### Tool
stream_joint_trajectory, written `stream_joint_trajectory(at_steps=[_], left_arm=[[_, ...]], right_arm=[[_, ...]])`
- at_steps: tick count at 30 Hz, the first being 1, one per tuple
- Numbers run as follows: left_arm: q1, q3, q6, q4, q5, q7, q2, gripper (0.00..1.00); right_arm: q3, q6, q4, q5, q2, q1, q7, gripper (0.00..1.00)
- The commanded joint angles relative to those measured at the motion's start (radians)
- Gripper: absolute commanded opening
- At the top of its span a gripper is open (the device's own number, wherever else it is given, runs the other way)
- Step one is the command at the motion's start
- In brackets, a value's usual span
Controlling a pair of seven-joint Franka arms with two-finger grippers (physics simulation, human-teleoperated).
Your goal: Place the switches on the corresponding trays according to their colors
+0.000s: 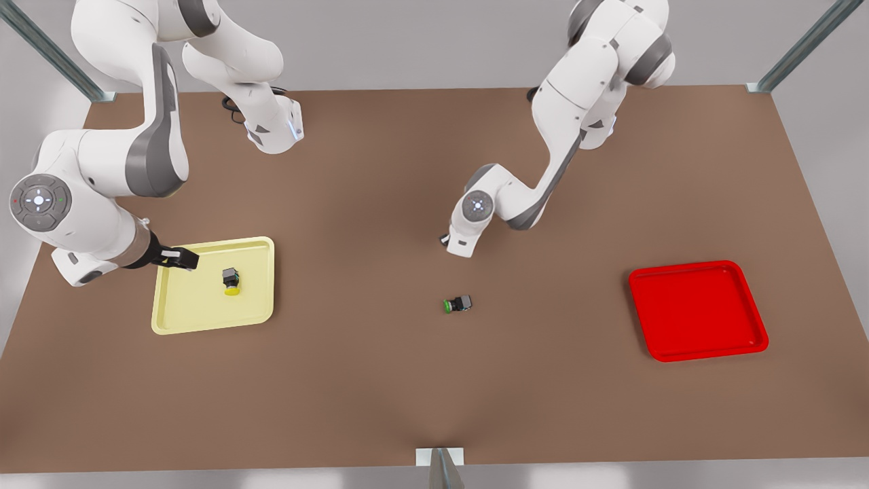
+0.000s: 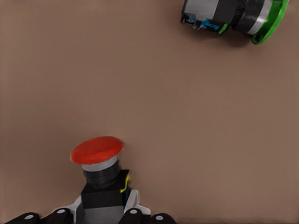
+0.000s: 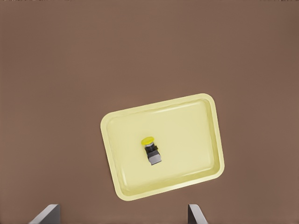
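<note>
The red switch (image 2: 99,172), red cap over a dark body, stands between the fingers of my left gripper (image 2: 100,213), which is shut on its body. In the front view this gripper lies under the middle arm's white hand (image 1: 463,239), mid-table. The yellow switch (image 1: 231,280) (image 3: 151,149) lies on its side inside the pale yellow tray (image 1: 197,309) (image 3: 187,140). My right gripper (image 1: 180,259) (image 3: 122,215) hovers open above that tray's far left edge, holding nothing. The bright red tray (image 1: 699,309) sits at the front view's right with nothing in it.
A green-capped switch (image 1: 457,304) (image 2: 233,16) lies on its side on the brown table (image 1: 380,387), just in front of the left gripper. Wide bare tabletop separates it from the red tray. Metal frame posts stand at the table's corners.
</note>
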Motion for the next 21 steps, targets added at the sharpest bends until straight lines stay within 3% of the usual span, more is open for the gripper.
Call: stream_joint_trajectory(at_steps=[1,10,21], left_arm=[[0.004,-0.002,-0.006,0.001,-0.04,0.004,-0.005,0.46],[0.161,-0.002,-0.141,0.03,-0.023,0.121,-0.123,0.45],[0.729,-0.003,-0.342,0.025,0.104,0.868,-0.215,0.44]], right_arm=[[0.0,0.0,0.0,0.0,0.0,0.0,0.0,1.0],[0.0,0.002,0.0,0.0,0.0,-0.004,0.0,1.0],[0.0,-0.004,0.0,0.0,-0.006,-0.003,0.0,1.0]])
